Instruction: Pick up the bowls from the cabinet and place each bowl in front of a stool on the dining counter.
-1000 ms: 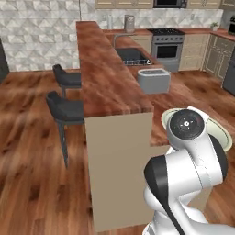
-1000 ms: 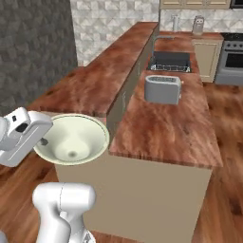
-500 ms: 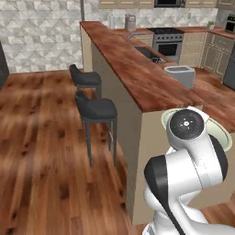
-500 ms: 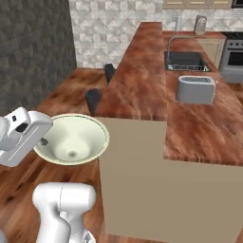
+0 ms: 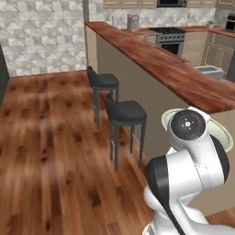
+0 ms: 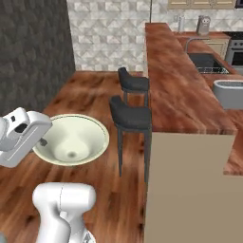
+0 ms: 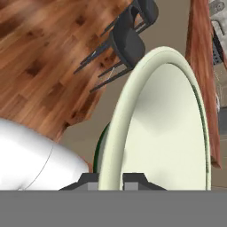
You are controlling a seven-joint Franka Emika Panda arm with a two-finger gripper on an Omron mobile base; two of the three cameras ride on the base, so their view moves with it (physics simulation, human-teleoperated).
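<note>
While the jaws clamp the bowl (image 6: 71, 140) rim, it hangs beside the dining counter (image 6: 175, 90) end.

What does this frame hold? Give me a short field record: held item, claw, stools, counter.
held item: bowl, gripped at its rim, carried above the wood floor
claw: shut on the bowl's rim
stools: near stool and far stool, both at the dining counter, seats bare
counter: no bowl visible on it yet

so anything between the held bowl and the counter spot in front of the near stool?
Nothing visible on that stretch. The gripper holds the bowl over the floor; the near stool stands beside the dining counter, whose near edge there is bare.
</note>
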